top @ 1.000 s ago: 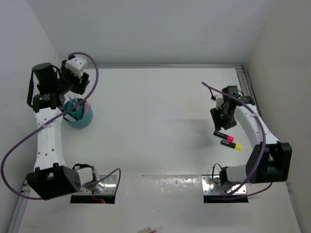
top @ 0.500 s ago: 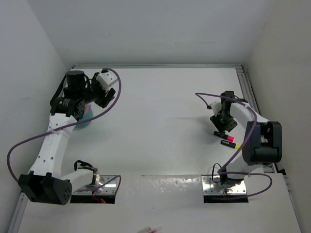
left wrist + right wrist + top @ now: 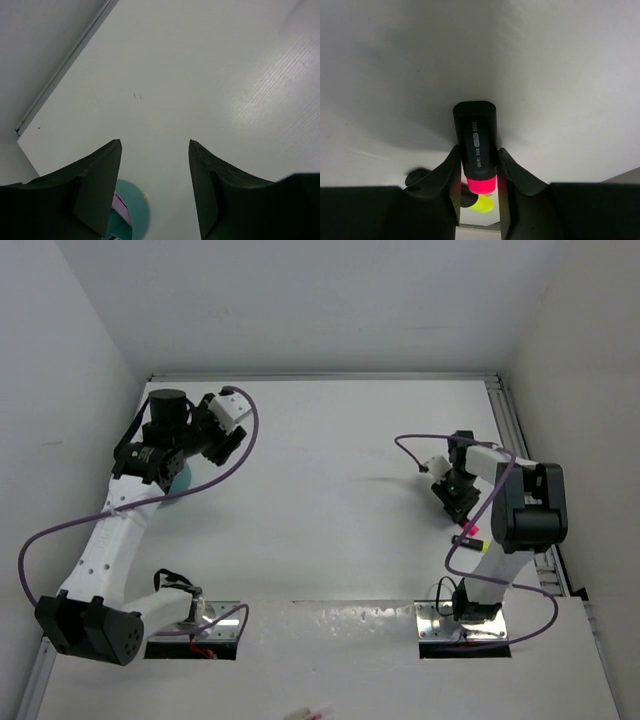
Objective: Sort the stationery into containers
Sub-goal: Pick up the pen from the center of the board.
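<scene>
My right claw [image 3: 478, 150] clenches the pink-ended black marker [image 3: 475, 127] low over the bench [image 3: 555, 60] — long axis straight out between my fingers. The teal cup [image 3: 137, 215] waits well leftward — partly hidden beneath my left wrist.

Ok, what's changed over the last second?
The left pincer swung right, off the teal cup, and is open and empty. The right pincer moved nearer and closed on the pink-ended marker. The teal cup and the yellow-ended marker stayed put.
</scene>
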`<state>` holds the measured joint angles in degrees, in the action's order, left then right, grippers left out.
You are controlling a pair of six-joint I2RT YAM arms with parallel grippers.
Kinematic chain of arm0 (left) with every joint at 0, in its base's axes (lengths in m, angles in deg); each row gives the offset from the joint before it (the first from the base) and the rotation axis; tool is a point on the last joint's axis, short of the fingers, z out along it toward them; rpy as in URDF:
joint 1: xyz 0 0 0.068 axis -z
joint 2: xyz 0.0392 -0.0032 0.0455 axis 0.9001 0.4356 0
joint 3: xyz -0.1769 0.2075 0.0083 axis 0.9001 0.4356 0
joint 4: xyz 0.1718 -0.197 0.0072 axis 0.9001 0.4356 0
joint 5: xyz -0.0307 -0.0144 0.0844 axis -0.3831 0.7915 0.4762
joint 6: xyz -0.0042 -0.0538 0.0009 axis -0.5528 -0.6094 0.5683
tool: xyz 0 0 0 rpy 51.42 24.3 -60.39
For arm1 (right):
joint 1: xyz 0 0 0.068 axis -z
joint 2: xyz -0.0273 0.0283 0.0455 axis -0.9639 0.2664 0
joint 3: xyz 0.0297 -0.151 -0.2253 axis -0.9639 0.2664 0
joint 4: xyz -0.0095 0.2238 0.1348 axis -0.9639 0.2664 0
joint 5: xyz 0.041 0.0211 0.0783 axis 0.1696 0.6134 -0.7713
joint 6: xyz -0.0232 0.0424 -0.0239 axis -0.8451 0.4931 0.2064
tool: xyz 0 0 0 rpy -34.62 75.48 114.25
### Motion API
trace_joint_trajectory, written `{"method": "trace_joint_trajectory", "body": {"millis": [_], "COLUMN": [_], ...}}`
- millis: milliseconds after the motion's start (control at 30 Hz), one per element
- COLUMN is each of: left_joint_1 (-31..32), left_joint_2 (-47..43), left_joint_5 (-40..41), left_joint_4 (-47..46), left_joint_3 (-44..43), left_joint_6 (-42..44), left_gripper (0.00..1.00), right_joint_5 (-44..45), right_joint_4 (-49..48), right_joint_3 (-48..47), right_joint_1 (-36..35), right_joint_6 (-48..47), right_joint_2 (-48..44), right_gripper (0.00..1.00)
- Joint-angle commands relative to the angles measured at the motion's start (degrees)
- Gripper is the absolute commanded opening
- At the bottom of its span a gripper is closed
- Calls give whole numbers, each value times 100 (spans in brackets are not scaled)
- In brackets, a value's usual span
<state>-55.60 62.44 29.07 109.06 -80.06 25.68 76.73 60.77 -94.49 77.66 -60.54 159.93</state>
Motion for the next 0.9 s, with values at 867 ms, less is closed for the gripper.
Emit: {"method": "trace_joint_trajectory", "body": {"millis": [867], "left_joint_1": [4362], "left_joint_2": [416], "left_joint_5": [660], "left_joint_4": [-714], "left_joint_3": [1189], "left_joint_6": [3013], "left_gripper": [56], "right_joint_5": [-4335], "right_joint_4": [1409], "right_joint_3": [-4267], "right_joint_1": [-2764], "right_joint_6": [6969], "right_joint_2": [2373], "right_gripper": [0]}}
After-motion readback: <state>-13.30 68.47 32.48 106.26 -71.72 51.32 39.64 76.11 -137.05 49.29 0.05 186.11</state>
